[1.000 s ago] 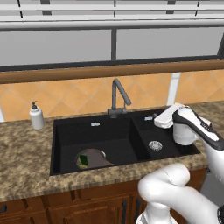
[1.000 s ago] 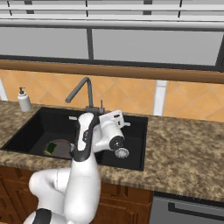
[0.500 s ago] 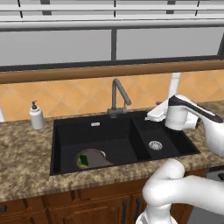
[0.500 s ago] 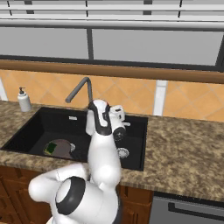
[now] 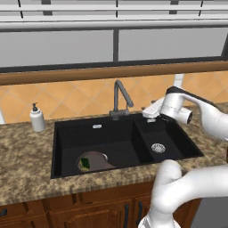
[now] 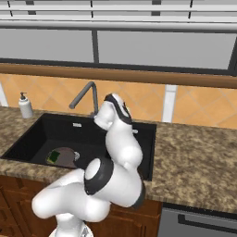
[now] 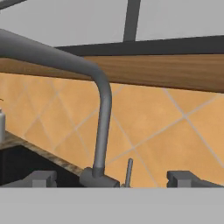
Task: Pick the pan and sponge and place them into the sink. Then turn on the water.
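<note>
I see the claw (image 5: 149, 112) hanging with its jaws wide apart and empty, above the rear edge of the black sink (image 5: 178, 133), just right of the grey faucet (image 5: 119, 95). In the hand view the faucet (image 7: 101, 118) stands close ahead, its small lever beside the base. The pan (image 5: 95, 161) lies in the large basin with the green sponge (image 5: 85, 163) on it. A soap dispenser (image 5: 37, 118) stands on the worktop (image 5: 24, 147) at left.
</note>
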